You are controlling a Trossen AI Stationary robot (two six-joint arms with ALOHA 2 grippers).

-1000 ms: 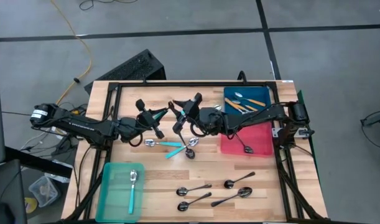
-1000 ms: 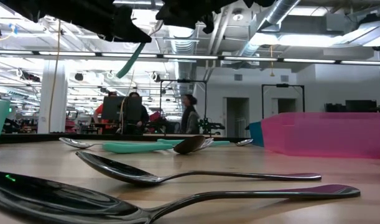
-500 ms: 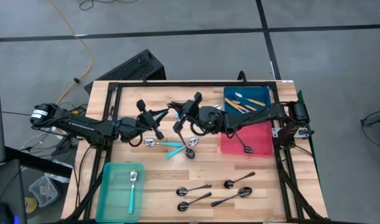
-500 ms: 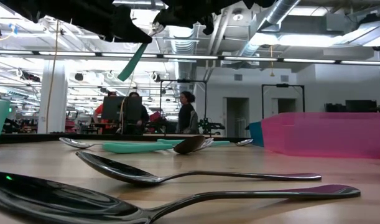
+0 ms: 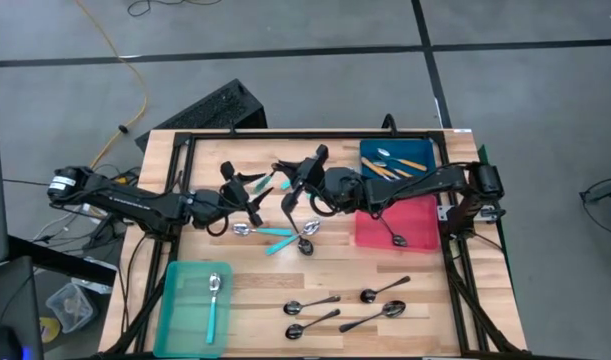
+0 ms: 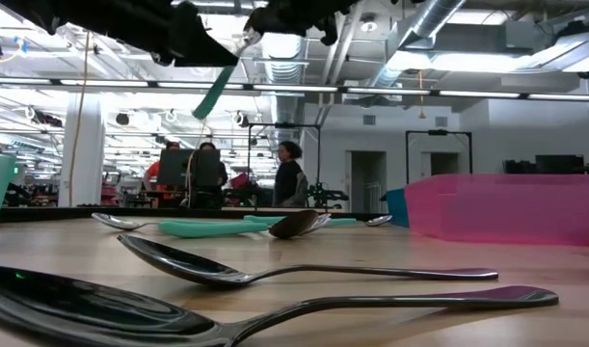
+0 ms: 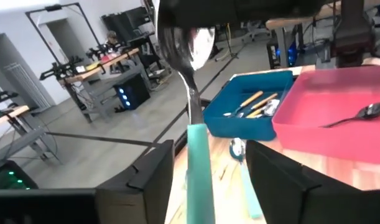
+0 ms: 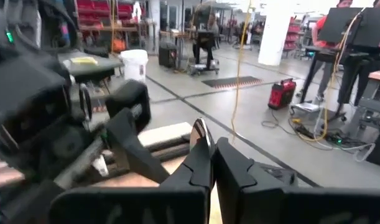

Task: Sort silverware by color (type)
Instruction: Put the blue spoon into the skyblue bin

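Note:
A teal-handled spoon (image 7: 199, 174) hangs in the air above the table's far middle. My right gripper (image 5: 285, 182) is shut on its metal bowl. My left gripper (image 5: 253, 186) is open, its fingers (image 7: 153, 177) standing on either side of the teal handle (image 6: 215, 92) with a gap on both sides. Two more teal spoons (image 5: 275, 236) lie on the wood below. Several dark spoons (image 5: 345, 300) lie near the front edge. My right gripper pinches the spoon's metal bowl (image 8: 201, 132) between its two shut fingers, seen edge-on in the right wrist view. The fingers come in level from the table's right side. The spoon is lifted clear, its teal handle slanting down between my left gripper's open fingers.
A teal tray (image 5: 175, 300) at the front left holds one teal spoon. At the far right, a blue tray (image 5: 417, 150) holds orange-handled spoons and a pink tray (image 5: 425, 230) holds a dark spoon. People stand in the room beyond the table.
My right gripper has shut on the spoon's bowl. My left gripper has then opened and let go of the teal handle. The spoon stays up in the air, and both arms have kept nearly still.

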